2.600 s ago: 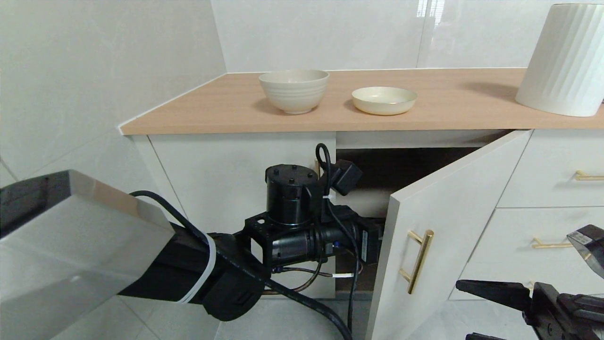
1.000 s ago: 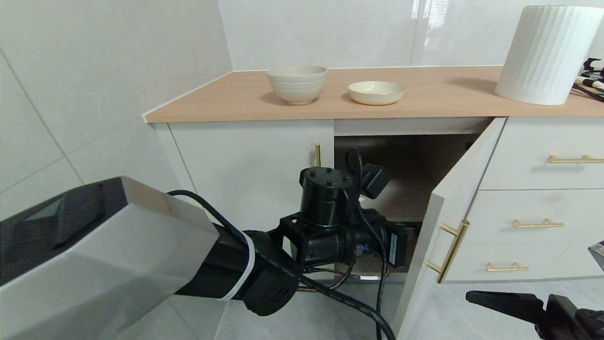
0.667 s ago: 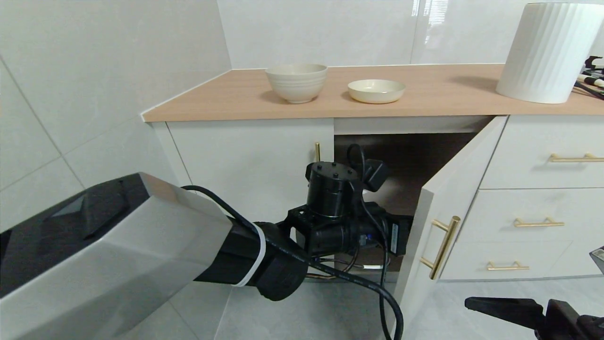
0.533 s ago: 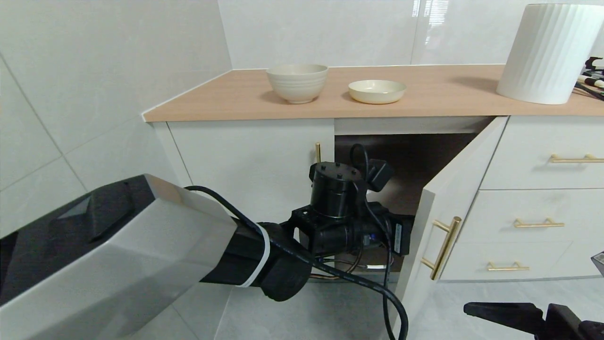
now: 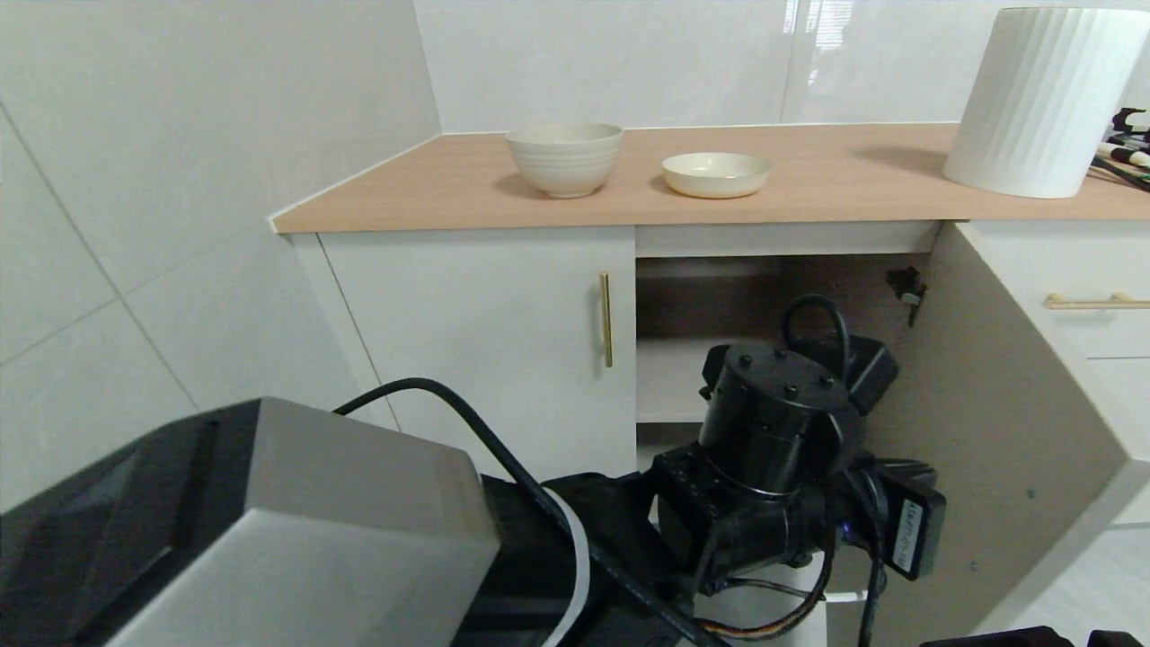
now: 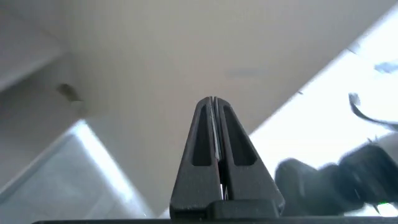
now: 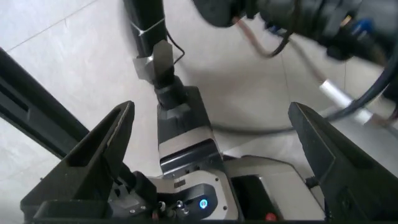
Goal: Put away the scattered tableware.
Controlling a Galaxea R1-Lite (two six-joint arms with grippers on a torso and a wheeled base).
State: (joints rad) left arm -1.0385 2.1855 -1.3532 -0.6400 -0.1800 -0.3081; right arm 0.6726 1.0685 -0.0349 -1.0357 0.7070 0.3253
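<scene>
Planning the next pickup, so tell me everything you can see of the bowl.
The bowl is cream, round and deep, with horizontal ridges around its outer wall; it looks ceramic. It stands upright on the wooden counter, left of the shallow dish and apart from it. What shows of its inside looks empty. Only the counter touches it.

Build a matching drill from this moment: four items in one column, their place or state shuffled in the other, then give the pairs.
Column one
1. ribbed bowl
2. shallow dish
3. left claw
4. right claw

Column two
A. open
B. on the countertop, above the closed door
C. shut, nothing in it
D. on the countertop, above the open cabinet

Pairs: 1-B, 2-D, 3-C, 4-A
</scene>
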